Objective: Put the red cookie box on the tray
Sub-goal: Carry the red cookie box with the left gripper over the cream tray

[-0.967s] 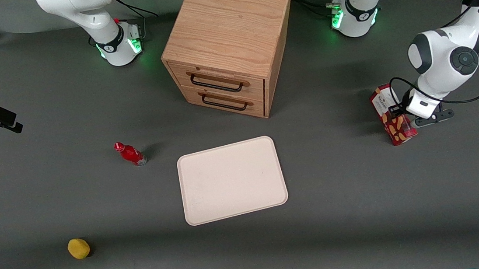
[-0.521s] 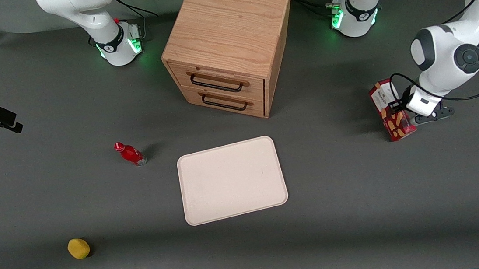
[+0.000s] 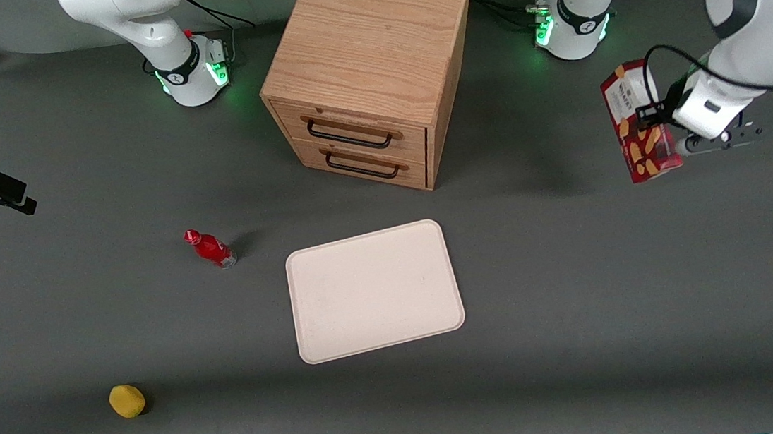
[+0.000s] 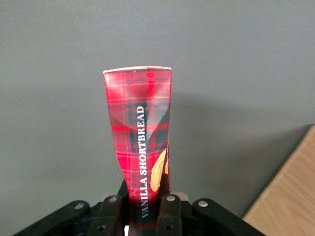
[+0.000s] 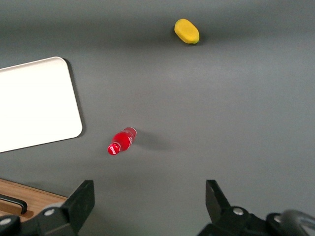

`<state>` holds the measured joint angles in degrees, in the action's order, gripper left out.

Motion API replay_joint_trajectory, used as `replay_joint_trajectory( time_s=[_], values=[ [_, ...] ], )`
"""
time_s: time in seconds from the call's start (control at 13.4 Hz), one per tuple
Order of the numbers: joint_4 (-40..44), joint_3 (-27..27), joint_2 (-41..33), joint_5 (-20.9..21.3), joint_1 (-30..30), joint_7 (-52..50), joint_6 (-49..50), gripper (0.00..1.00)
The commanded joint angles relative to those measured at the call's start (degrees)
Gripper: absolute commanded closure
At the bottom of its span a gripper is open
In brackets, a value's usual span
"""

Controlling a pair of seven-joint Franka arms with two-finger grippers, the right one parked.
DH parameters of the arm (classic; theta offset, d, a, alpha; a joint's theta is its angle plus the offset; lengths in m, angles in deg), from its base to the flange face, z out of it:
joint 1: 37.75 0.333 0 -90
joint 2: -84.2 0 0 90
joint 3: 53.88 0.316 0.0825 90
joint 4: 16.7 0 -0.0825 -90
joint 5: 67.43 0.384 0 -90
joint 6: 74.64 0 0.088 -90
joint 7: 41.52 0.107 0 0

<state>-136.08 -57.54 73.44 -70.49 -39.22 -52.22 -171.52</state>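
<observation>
Dark-red tartan cardboard, the slim red cookie box (image 3: 638, 123) hangs clear of the table, pinched near its middle by the left gripper (image 4: 145, 206), probably for carrying. The flat cream-beige tray (image 3: 374, 290) lies well apart, bare.

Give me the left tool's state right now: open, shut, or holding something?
Left tool: shut on the red cookie box, held above the table at the working arm's end.
</observation>
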Motion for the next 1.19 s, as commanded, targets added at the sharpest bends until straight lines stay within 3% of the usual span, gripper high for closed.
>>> replay_joint_trajectory(
  time_s=[0.0,0.22,0.37,0.52,0.89,1.12],
  values=[
    [8.43,-4.58,3.81,-0.80,-0.55,-9.21,5.12,0.76],
    [19.22,-11.52,12.48,-4.40,-1.26,-24.23,4.95,0.76],
    [31.60,-14.87,22.76,-4.32,-2.04,-33.64,5.12,0.76],
    [38.57,-17.07,30.50,-3.01,-5.63,-43.92,3.38,0.76],
    [50.62,-17.17,46.60,10.34,-18.29,-65.39,-7.95,0.74],
    [53.72,-16.82,52.94,15.88,-22.26,-66.03,-13.93,0.73]
  ],
)
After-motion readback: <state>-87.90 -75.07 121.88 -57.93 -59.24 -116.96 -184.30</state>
